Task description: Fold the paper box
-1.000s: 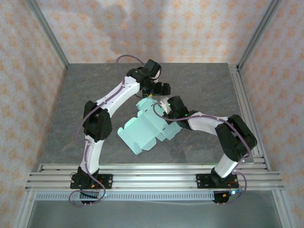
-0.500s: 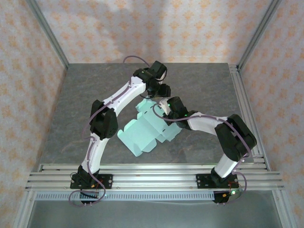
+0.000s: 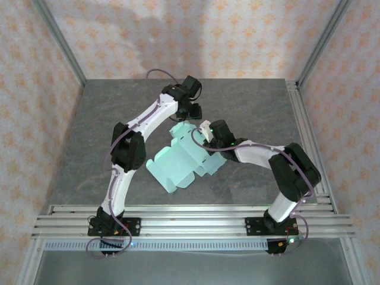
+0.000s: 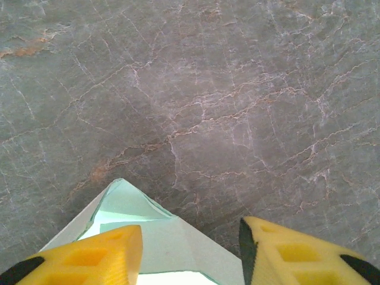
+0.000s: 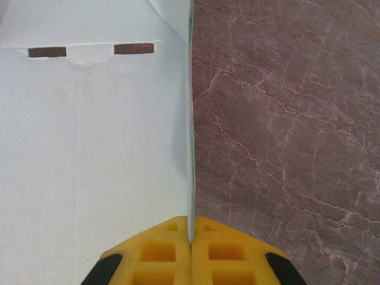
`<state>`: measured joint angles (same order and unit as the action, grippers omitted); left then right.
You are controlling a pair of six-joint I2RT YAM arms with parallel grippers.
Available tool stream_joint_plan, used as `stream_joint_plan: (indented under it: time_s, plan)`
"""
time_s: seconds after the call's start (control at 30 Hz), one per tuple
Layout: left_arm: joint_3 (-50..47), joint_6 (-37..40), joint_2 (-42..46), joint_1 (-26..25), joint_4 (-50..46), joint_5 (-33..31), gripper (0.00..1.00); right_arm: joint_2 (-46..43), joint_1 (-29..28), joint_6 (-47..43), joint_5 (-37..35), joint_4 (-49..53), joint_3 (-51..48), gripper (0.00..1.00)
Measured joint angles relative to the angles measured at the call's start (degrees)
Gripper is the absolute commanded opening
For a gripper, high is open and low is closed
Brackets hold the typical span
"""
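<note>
Mint paper box [image 3: 178, 167] lies mostly flat in the middle of the bench [image 3: 255, 101]. At its far right side the right claw [image 5: 190, 233] is clamped on an upright flap edge. The left claw [image 4: 190, 240] is parted, above the box's far end.

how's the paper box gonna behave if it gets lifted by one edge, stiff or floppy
Probably floppy: the paper box is thin card, a mere line edge-on in the shut right gripper. Likely light, as that single pinch seems enough to hold a flap up. It would probably hinge at its creases, where flaps stand raised.
</note>
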<state>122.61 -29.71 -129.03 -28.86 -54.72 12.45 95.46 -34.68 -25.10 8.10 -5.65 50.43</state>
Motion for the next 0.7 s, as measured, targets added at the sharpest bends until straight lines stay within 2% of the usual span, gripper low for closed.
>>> stream_joint_plan:
  time_s: [0.43,0.6,0.7]
  plan:
    - [-0.87,-0.2,-4.5,-0.02,-1.27,1.27,0.48,-0.02,0.0,0.0,-0.46,0.07,0.0,0.0]
    - [-8.63,-1.42,-1.2,0.0,2.8,3.78,0.47,0.0,-0.17,-0.11,-0.17,1.62,0.0,0.0]
    - [-11.47,-3.08,0.24,0.0,5.14,5.51,0.43,0.04,-0.22,-0.22,0.09,1.88,0.0,0.0]
